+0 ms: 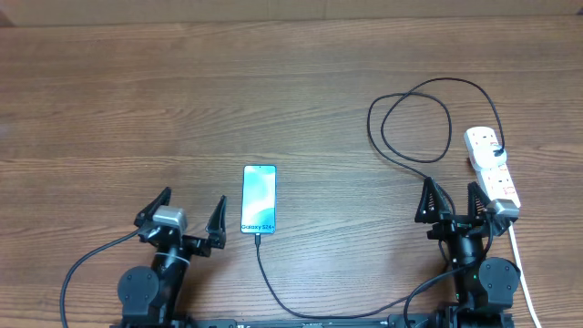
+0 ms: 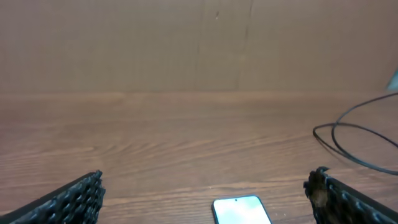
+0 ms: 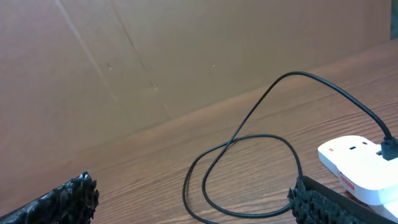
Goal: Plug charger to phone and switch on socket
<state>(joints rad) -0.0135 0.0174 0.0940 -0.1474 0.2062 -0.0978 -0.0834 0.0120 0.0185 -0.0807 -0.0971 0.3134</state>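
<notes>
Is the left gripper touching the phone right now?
Apart. The overhead view shows bare table between the phone and the open left gripper.

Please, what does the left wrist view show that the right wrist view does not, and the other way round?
Only the left wrist view: the top end of the phone, at the lower edge, between the fingers of the open left gripper. Only the right wrist view: the socket at the right, with a black plug in it, and the fingers of the open right gripper. Both: the looped black charger cable, the wooden table and the brown wall behind it.
</notes>
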